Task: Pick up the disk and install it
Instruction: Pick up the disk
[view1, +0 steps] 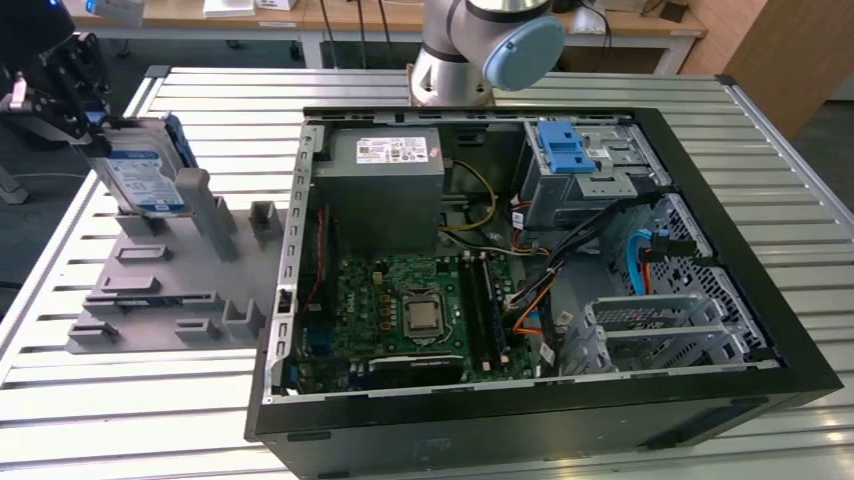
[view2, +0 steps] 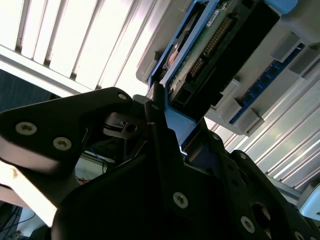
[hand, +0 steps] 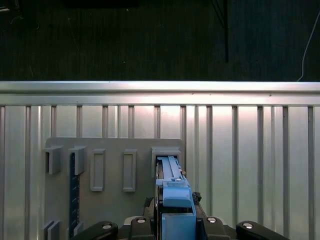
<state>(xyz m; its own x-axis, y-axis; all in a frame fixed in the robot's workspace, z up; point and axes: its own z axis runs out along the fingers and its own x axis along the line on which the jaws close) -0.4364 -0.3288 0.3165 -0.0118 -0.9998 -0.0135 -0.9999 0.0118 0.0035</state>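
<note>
Gripper (view1: 83, 118) is clamping just the disk's (view1: 140, 170) edge, so I reckon it's risking snagging on the holder (view1: 160, 300) and twisting loose.

Bright overhead glare off table (hand: 160, 115)

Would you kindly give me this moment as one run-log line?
phase: pick | gripper: shut on the disk | disk: upright at grey fixture, beside open computer case | install: not yet done
</note>
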